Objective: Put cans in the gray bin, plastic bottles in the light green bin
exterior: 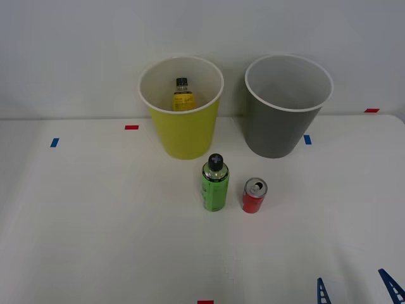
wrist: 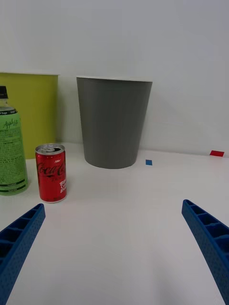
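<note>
A small red can [exterior: 254, 196] [wrist: 51, 173] with a silver top stands upright on the white table. Just to its left stands a green-labelled plastic bottle [exterior: 215, 183] [wrist: 10, 145] with a dark cap. Behind them sit the light green bin [exterior: 183, 136] [wrist: 33, 109] and, to its right, the gray bin [exterior: 278, 130] [wrist: 113, 121]. A yellow-labelled bottle [exterior: 183, 96] lies inside the light green bin. My right gripper [exterior: 357, 290] [wrist: 114, 248] is open near the table's front right corner, well short of the can, with nothing between its blue ribbed fingers [wrist: 210, 238].
Small red and blue tape marks [exterior: 131, 127] [wrist: 149, 162] dot the white table [exterior: 95, 221]. A pale wall rises right behind the bins. Open table surface lies between the gripper and the can.
</note>
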Robot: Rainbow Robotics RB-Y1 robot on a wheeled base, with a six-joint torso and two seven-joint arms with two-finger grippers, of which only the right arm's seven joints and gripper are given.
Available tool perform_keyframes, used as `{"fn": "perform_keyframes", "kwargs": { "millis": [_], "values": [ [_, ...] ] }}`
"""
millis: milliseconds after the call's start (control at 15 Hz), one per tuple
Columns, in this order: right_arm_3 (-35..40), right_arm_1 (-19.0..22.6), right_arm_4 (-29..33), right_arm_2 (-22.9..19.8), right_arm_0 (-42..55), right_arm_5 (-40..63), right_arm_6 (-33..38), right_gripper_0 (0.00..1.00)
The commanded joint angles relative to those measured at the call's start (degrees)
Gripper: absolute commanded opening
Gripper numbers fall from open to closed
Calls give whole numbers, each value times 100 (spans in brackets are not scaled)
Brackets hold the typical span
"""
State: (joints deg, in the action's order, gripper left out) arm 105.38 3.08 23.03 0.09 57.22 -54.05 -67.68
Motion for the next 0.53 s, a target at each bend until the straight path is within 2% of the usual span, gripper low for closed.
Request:
{"fn": "perform_keyframes", "kwargs": {
  "millis": [67, 533],
  "values": [
    [0, 0, 0, 0, 0, 0, 0, 100],
    [0, 0, 0, 0, 0, 0, 0, 100]
  ]
}}
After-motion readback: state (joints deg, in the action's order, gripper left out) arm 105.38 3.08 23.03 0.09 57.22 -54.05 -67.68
